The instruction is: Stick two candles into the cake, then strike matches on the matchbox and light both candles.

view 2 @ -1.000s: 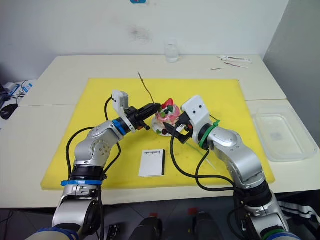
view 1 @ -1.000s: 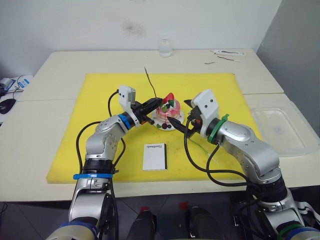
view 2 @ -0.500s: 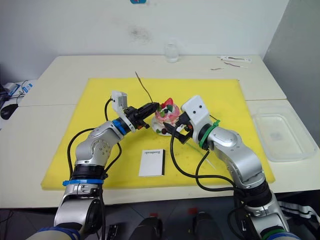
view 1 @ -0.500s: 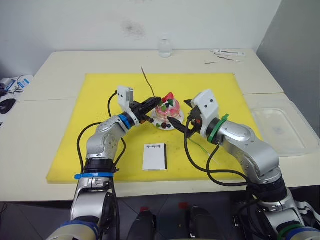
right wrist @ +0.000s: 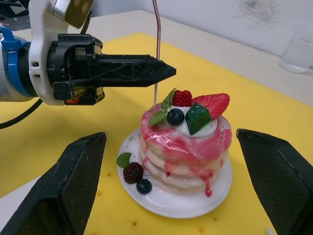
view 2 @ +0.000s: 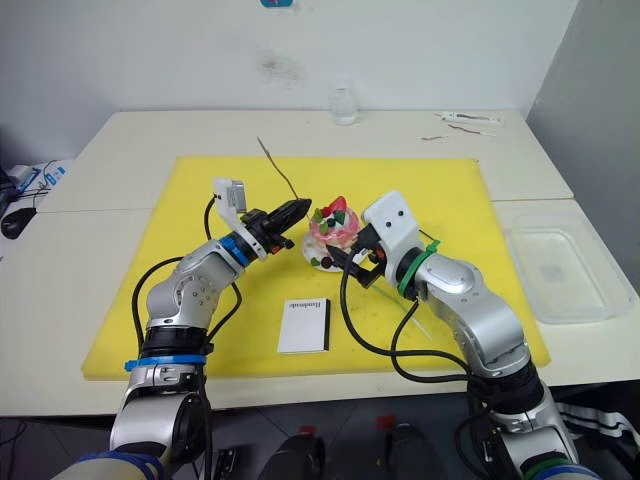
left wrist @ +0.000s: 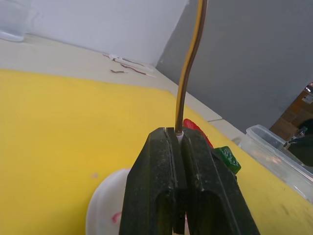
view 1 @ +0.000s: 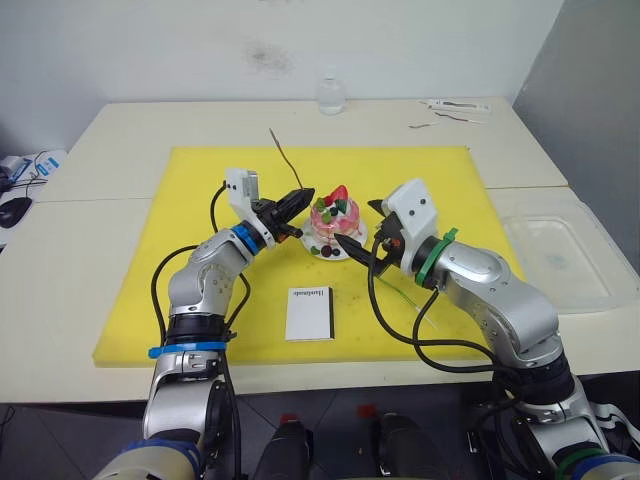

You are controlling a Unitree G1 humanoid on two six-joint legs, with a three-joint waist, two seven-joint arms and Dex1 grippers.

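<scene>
My left gripper (view 1: 297,199) is shut on the lower end of a long thin candle (view 1: 282,160), which slants up and away to the left. Its tips hover just left of the pink cake (view 1: 335,214), level with the top and apart from it. The cake sits on a small white plate (right wrist: 215,190) on the mat. On the cake's right side my right gripper (view 1: 362,226) stands wide open, its fingers (right wrist: 78,171) spread either side of the plate. The white matchbox (view 1: 309,313) lies flat in front. A thin greenish candle (view 2: 414,314) lies under my right arm. The matches are out of view.
A yellow mat (view 1: 190,300) covers the middle of the table. A clear plastic tray (view 1: 555,258) lies at the right, off the mat. At the back edge stands a small glass bottle (view 1: 331,94), with small bits (view 1: 455,107) to its right.
My left gripper has drawn back to the left with the candle, from over the cake's edge to beside it. The right arm has stayed put.
</scene>
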